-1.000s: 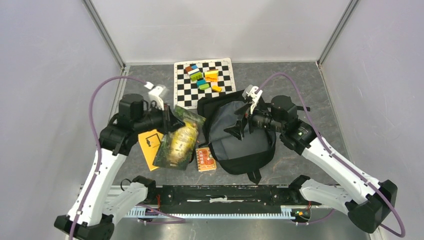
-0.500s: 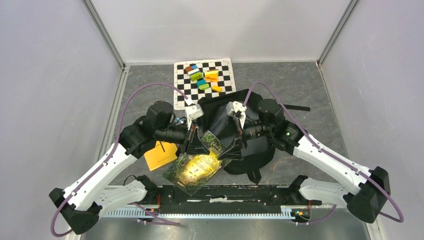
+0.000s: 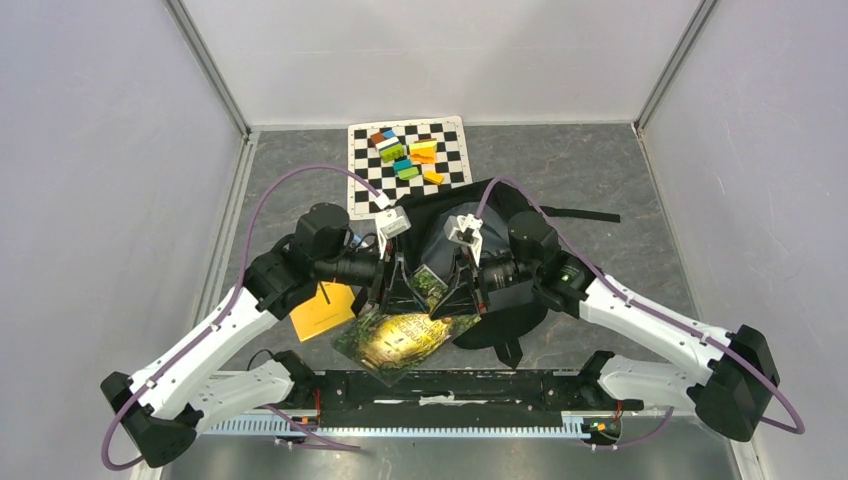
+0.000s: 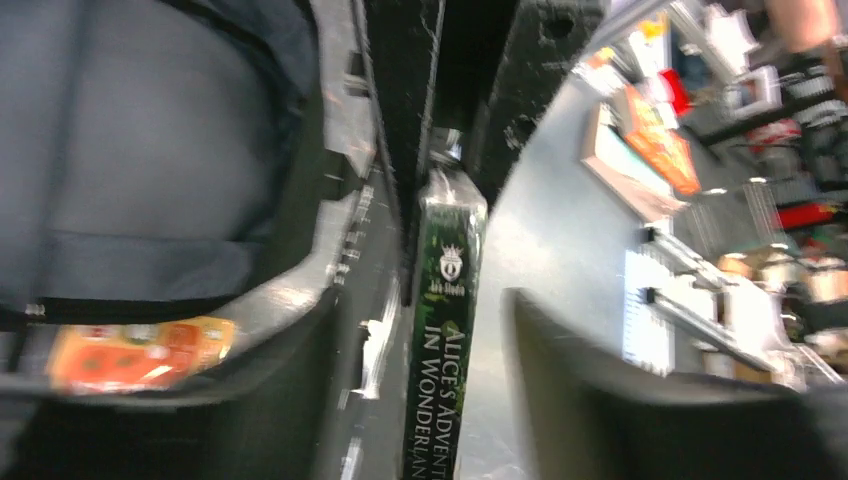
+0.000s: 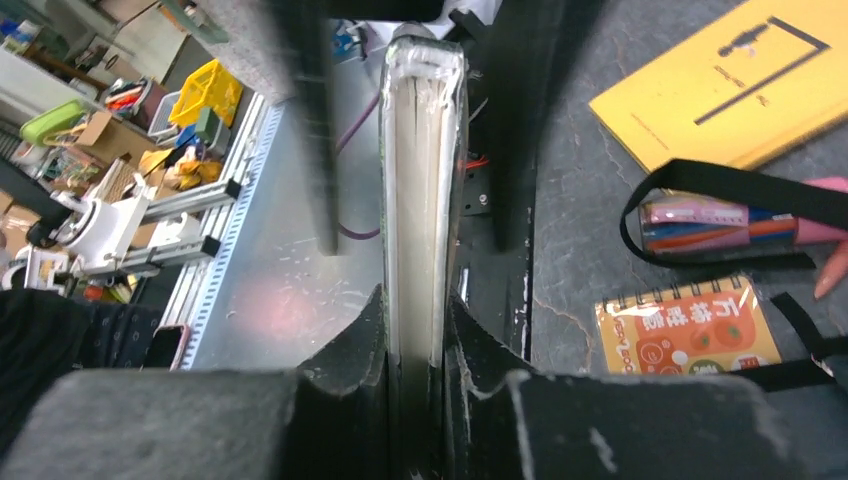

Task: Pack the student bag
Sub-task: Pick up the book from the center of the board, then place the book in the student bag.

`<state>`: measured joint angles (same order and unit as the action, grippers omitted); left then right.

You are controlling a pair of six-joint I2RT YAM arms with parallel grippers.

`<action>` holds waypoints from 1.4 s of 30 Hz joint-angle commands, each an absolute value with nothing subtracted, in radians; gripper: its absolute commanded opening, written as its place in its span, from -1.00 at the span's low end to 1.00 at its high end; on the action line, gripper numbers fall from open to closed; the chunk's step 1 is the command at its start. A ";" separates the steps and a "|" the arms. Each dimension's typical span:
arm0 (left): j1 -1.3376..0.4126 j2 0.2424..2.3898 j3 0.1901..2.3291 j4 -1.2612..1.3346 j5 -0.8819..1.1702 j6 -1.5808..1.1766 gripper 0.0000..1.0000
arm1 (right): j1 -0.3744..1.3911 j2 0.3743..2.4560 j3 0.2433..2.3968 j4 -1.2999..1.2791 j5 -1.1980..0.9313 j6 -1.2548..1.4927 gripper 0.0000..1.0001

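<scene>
The book [image 3: 400,338], which was held up left of the bag [image 3: 512,322] a second ago, is now held up over the near middle of the desk [image 3: 620,170], between the two arms. The right jaws, gaping wide half a second ago, are now clamping its page edge. The left jaws, then gripping it, are standing well apart on either side of the spine, with a gap showing at each cover. The right arm [image 3: 640,325], over the bag's middle a second ago, is now reaching across it toward the left arm [image 3: 230,320]. The desk is showing a dark grey, mottled top, and pale grey walls [image 3: 440,60] are closing it in on three sides. A checkered mat [image 3: 372,190] carrying small coloured blocks [image 3: 405,155] is lying at the far side, and a yellow notebook [image 3: 322,312] is lying left of the book. The right wrist view is showing an orange notebook [image 5: 690,335] and a pink pencil case [image 5: 700,222] under a black strap; blurred, cluttered shelves are showing beyond the desk. The bag is lying right of centre under the right arm, black and soft, showing a grey panel to the left wrist camera and trailing one strap to the right.
</scene>
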<state>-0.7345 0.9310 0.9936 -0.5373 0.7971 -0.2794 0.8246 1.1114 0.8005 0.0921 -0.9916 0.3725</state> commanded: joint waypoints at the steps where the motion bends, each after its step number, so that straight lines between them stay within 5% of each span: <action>1: -0.724 0.915 1.019 -0.469 0.609 -0.304 0.74 | 0.812 1.082 0.820 0.059 -0.861 0.386 -1.00; 3: -0.724 0.912 1.034 -0.487 0.460 -0.291 0.99 | 0.749 1.054 0.800 0.022 -0.763 0.460 -1.00; 7: -0.706 0.974 1.080 -0.534 0.226 -0.283 0.99 | 0.634 0.966 0.814 -0.124 -0.574 0.520 -1.00; 17: -0.528 1.370 1.221 -0.573 0.279 -0.366 0.99 | 0.624 0.673 0.760 -0.373 0.030 0.784 -1.00; 34: -0.555 1.946 1.595 -0.623 0.425 -0.349 0.99 | 0.624 0.443 0.600 -0.570 0.145 1.138 -1.00; 37: -0.591 2.008 1.641 -0.640 0.425 -0.321 0.60 | 0.624 0.433 0.569 -0.571 0.123 1.191 -1.00; 40: -0.609 2.022 1.670 -0.651 0.425 -0.321 -0.46 | 0.624 0.428 0.551 -0.576 0.098 1.235 -1.00; 42: -0.619 1.978 1.668 -0.621 0.395 -0.334 -0.91 | 0.624 0.417 0.536 -0.580 0.096 1.264 -1.00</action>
